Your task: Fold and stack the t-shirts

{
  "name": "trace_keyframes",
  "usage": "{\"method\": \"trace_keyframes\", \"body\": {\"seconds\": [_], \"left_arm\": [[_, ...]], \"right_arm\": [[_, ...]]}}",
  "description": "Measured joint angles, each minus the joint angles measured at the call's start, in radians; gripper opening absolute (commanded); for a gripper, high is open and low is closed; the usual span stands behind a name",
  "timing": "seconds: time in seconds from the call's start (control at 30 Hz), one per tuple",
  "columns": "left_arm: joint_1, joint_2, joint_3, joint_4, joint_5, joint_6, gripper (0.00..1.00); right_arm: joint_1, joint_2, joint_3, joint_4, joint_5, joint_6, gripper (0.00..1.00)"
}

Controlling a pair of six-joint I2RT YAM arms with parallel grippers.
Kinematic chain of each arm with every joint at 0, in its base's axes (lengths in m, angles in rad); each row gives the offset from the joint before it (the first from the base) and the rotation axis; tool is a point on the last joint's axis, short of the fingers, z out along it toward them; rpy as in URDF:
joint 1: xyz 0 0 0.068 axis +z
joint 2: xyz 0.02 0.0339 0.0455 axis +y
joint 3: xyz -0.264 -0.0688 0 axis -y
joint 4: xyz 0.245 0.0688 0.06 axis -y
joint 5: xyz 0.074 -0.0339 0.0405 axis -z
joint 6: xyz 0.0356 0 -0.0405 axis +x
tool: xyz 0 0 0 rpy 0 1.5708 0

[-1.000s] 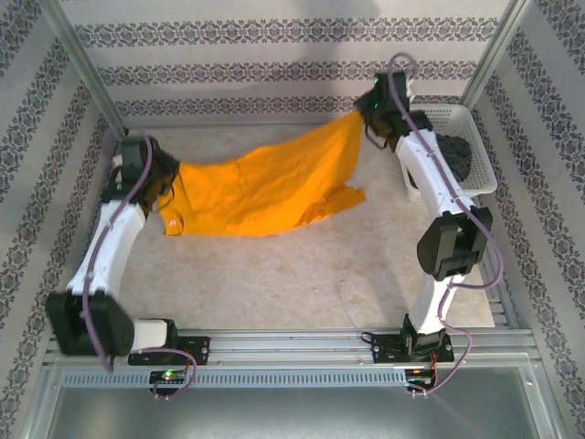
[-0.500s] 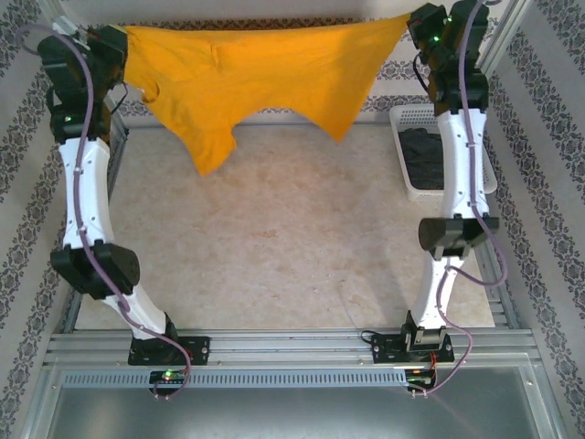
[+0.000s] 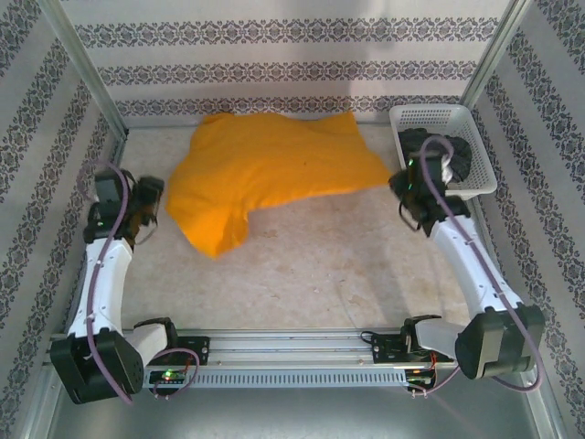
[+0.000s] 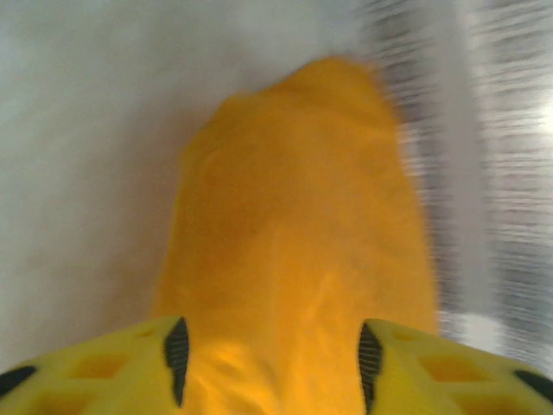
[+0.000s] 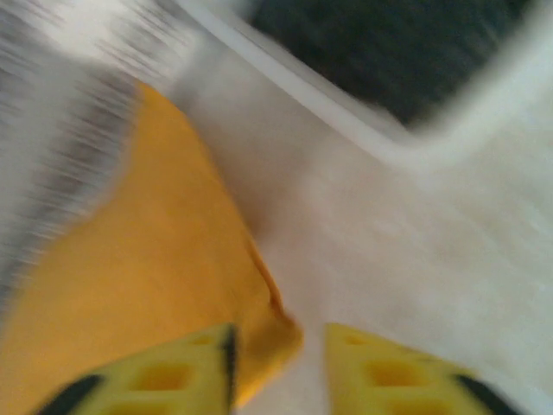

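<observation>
Top external view: the orange-yellow t-shirt [image 3: 274, 169] is loosely spread over the far half of the table [image 3: 311, 265], its near part still in the air, rumpled rather than folded. One lobe of it reaches toward the near left. Its neck and sleeves are hard to pick out among the creases.

The dark grey t-shirt [image 3: 460, 157] sits bunched in the white basket [image 3: 430, 114] at the far right corner. It is partly hidden behind the end of the right arm [image 3: 475, 265], and its shape cannot be read.

The left arm [image 3: 105, 265] ends just beside the orange shirt's left edge, and the right arm ends at the shirt's right corner. From this view the fingertips themselves are too dark and small to make out.

The left wrist view is blurred. The left fingers [image 4: 104, 372] stand spread well apart, and orange cloth [image 4: 294, 216] fills the gap and runs away from them. I cannot tell whether the cloth touches them.

The right wrist view is also smeared. The right fingers [image 5: 389, 372] are spread, with bare table between them. The shirt's corner [image 5: 147, 259] lies against the left-hand finger, unpinched. The basket's wall and a dark blur of the grey shirt [image 5: 389, 43] cross the top of that view.
</observation>
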Motion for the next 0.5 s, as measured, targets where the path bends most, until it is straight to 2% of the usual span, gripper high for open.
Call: {"method": "trace_keyframes", "body": {"seconds": [0.13, 0.2, 0.37, 0.5], "left_arm": [[-0.018, -0.008, -0.074, -0.13, -0.019, 0.039, 0.57], [-0.039, -0.035, -0.074, -0.159, -0.022, 0.054, 0.54], [-0.095, -0.074, -0.089, -0.175, -0.011, 0.059, 0.38], [-0.163, 0.001, -0.104, -0.148, 0.01, 0.03, 0.31]], "right_arm": [[0.001, 0.008, -0.145, -0.099, 0.004, 0.0, 0.53], [0.012, 0.008, -0.146, -0.113, 0.007, -0.012, 0.52], [0.089, 0.037, -0.095, -0.102, 0.027, -0.063, 0.48], [0.117, 0.131, -0.042, -0.037, 0.014, -0.111, 0.37]]}}
